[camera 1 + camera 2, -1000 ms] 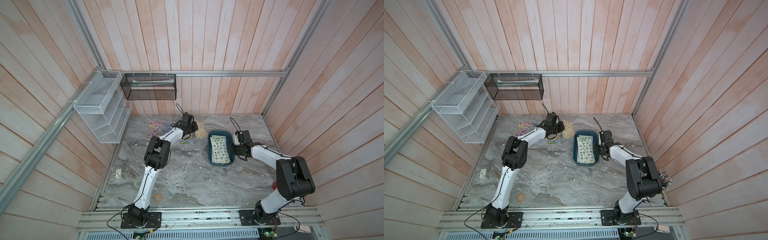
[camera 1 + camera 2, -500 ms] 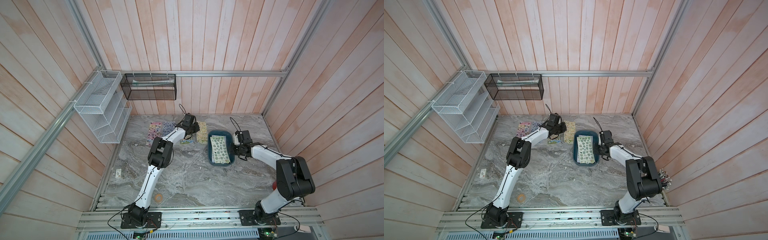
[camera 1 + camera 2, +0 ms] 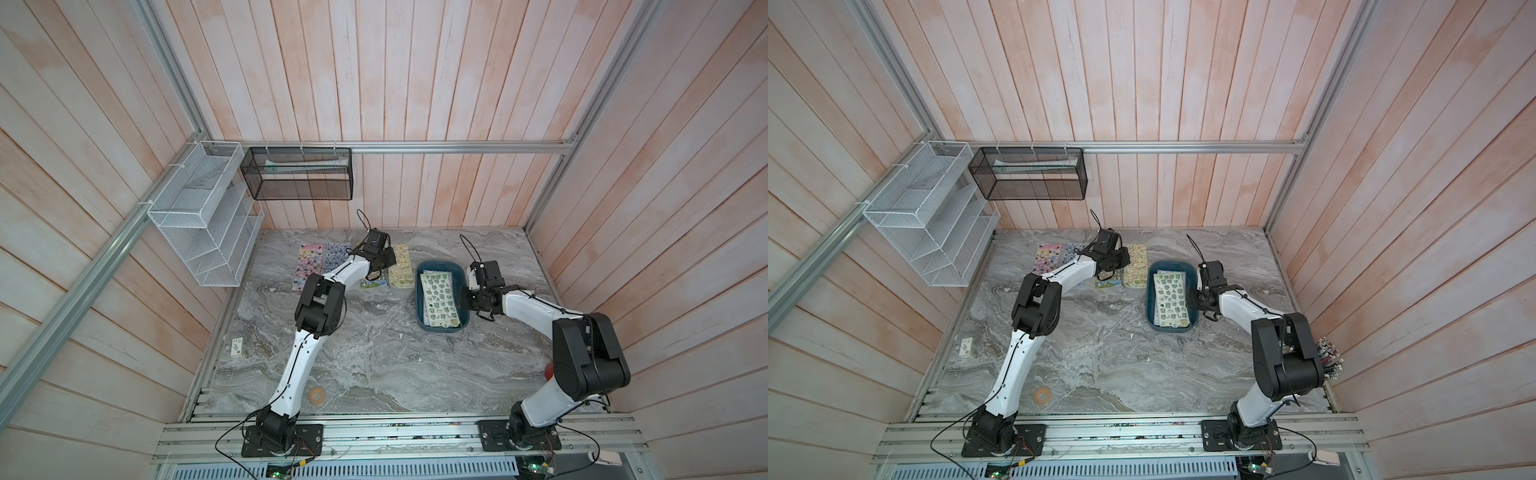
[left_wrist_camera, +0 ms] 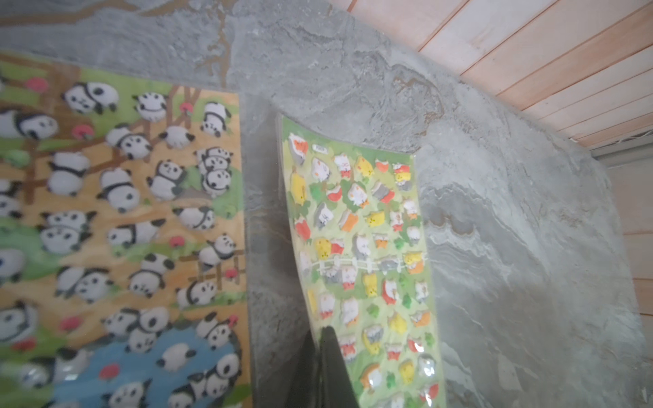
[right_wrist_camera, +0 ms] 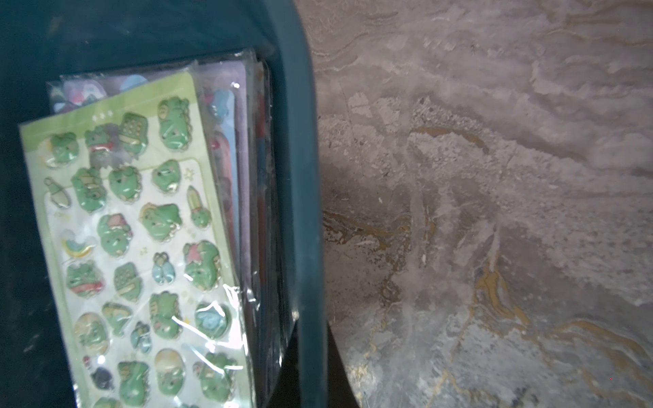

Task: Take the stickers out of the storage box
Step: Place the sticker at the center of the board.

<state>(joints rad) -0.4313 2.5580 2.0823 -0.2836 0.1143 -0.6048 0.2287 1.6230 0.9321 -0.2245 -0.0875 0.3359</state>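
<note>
The stickers (image 5: 134, 229) lie as a loose stack inside the storage box (image 3: 441, 329), which sits on the marble tabletop (image 3: 395, 365) toward its right rear. The frog sheet (image 3: 439, 297) is on top, and other wrapped sheets show at its edges.

The right gripper (image 5: 311, 360) is clamped on the box's right wall, with one finger inside the rim and one outside.

Left of the box, four sheets lie outside it in a row near the back wall:
- The animal sheet (image 4: 360, 247), green with white, orange and yellow figures, is just beside the box. The left gripper (image 4: 318, 335) is pinched shut on one long edge of it, near an end.
- The panda sheet (image 4: 123, 229) lies next to it, with a narrow gap between them.
- The blue sheet (image 3: 334, 257) and the pink sheet (image 3: 308, 266) lie further left, side by side.

A white wire-mesh rack (image 3: 203, 220) hangs on the left wall. A black mesh basket (image 3: 297, 174) hangs on the back wall.
</note>
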